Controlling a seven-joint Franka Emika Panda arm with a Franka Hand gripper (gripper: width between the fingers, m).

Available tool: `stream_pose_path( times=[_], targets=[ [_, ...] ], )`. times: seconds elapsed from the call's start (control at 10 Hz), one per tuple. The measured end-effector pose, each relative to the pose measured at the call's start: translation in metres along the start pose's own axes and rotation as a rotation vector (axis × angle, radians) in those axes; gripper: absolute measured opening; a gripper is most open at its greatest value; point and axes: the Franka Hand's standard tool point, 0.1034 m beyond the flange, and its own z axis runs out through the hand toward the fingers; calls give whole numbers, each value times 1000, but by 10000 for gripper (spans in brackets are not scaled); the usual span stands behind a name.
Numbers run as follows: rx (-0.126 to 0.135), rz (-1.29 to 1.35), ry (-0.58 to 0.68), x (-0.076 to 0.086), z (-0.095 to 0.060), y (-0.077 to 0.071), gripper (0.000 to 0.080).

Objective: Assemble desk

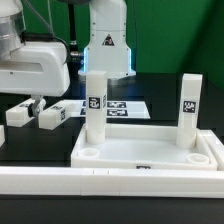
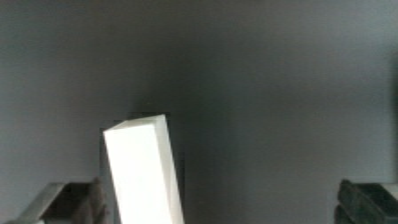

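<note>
Desk tabletop [image 1: 140, 146], a white plastic tray with a raised rim, is lying on the black table [image 1: 20, 148] just behind the long white border bar [image 1: 60, 182] that is running along the near edge. Inside the tray, two white block legs are standing upright at its far corners: one leg [image 1: 94, 110] at the corner on the exterior view's left, the other leg [image 1: 190, 112] at the corner on that view's right. Each is carrying a black-and-white square tag on its face. Round sockets are showing as shallow rings at the two near corners of the tabletop.

Two loose legs [image 1: 18, 115] [image 1: 52, 117] are lying flat on the table toward the exterior view's left, well apart from the tabletop. The gripper [image 1: 34, 104] is hanging over them, its dark fingers pointing down. The marker board [image 1: 125, 104] is lying flat behind the tabletop.

From the wrist view, the gripper [image 2: 217, 205] is showing its fingers [image 2: 63, 200] spread wide and pinching nothing. A smooth, plain white block leg [image 2: 139, 170] is lying on the matte dark table [image 2: 231, 70] between them, close beside one finger; whether it is touching that finger cannot be told, nor which of the two loose legs it is. Only the exterior view is showing the tabletop, the tags and the marker board.
</note>
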Motion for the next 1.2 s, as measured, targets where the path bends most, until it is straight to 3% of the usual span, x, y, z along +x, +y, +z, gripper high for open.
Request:
stream_pose_path(
  times=[0.2, 0.3, 0.5, 0.6, 1.0, 1.2],
  targets=[
    [57, 106, -47, -23, 17, -6, 649],
    [62, 115, -64, -31, 21, -12, 649],
    [65, 114, -80, -26, 20, -9, 649],
    [75, 114, -125, -32, 22, -11, 649],
    [133, 111, -386, -45, 23, -15, 649],
    [145, 107, -516, -49, 25, -13, 649]
  ],
)
